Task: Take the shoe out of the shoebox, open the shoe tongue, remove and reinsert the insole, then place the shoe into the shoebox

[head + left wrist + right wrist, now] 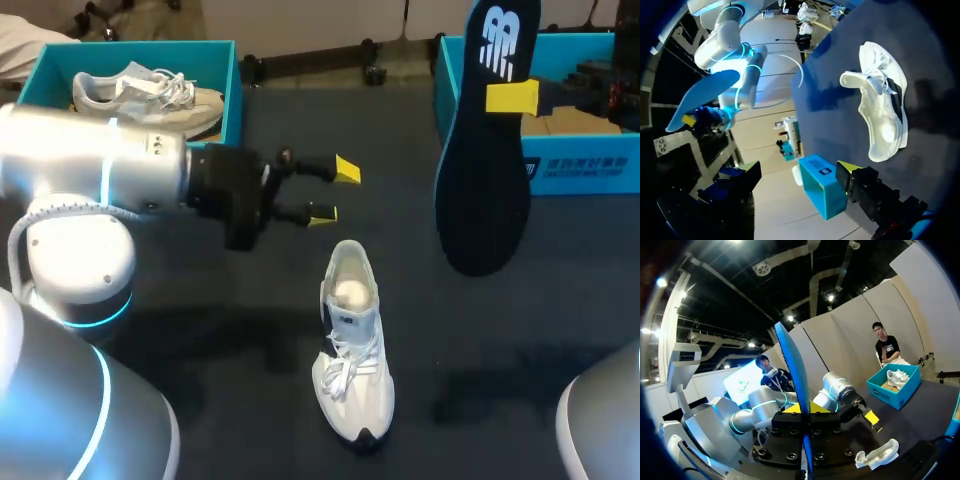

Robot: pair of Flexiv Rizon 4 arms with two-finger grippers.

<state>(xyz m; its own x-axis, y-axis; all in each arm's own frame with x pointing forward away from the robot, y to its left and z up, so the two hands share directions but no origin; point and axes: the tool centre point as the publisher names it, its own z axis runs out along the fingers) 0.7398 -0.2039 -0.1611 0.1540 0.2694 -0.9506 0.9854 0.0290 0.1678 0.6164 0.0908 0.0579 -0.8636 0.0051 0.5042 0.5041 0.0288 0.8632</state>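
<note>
A white shoe (pixel 352 345) lies on the dark table (pixel 200 330), toe toward the front edge, its opening showing. In the left wrist view the shoe (pixel 882 105) lies ahead of the two yellow fingertips (pixel 848 168) that show. My left gripper (pixel 335 192) hovers open just behind the shoe's heel, holding nothing. High at the back right, my right gripper (pixel 512 97) is shut on a dark blue insole (pixel 487 140), which hangs upright above the table. In the right wrist view the insole (pixel 794 365) stands edge-on between the fingers of the right gripper (pixel 804 410).
A teal shoebox (pixel 575 172) stands at the back right, behind the hanging insole. A second teal box (pixel 232 90) at the back left holds another pale shoe (pixel 150 92). My left arm's body (pixel 90 170) covers the left side of the table.
</note>
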